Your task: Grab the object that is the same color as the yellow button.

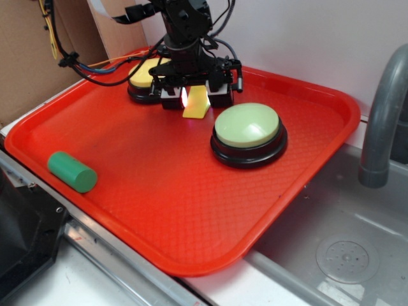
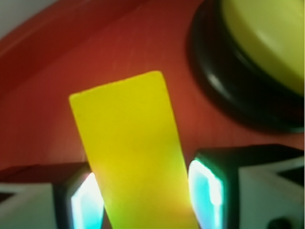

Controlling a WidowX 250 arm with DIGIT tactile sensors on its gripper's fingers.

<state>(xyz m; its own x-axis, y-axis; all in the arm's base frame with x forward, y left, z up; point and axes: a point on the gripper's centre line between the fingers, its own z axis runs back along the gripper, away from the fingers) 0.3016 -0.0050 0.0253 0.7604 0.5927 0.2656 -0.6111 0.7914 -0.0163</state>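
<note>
In the wrist view we see the gripper (image 2: 143, 198) with its two fingers (image 2: 83, 202) set on either side of the yellow wedge block (image 2: 131, 157), their glowing inner pads lying right against the block's long edges with no gap that we can make out, so we read the jaws as closed down to the width of the block and holding it. The block runs lengthwise away from the camera, its far end tipped slightly to the left, over the red tray (image 2: 57, 71). In the exterior view we find the same gripper (image 1: 194, 97) at the far side of the red tray (image 1: 191, 210), pointing downward, with the yellow wedge block (image 1: 196, 103) between its fingers and the lower edge of the block at or just above the tray surface; we cannot tell whether it touches. Directly behind and to the left of the gripper we see the yellow button (image 1: 145, 71) on its black base, partly hidden by the arm. Just to the right of the block, near but apart from it, stands the larger pale green button (image 1: 247, 127) on a black base. Well apart, near the tray's left front edge, the green cylinder (image 1: 72, 171) lies on its side. To the right of the tray we note a metal sink (image 1: 344, 229) and a grey faucet (image 1: 382, 121).
</note>
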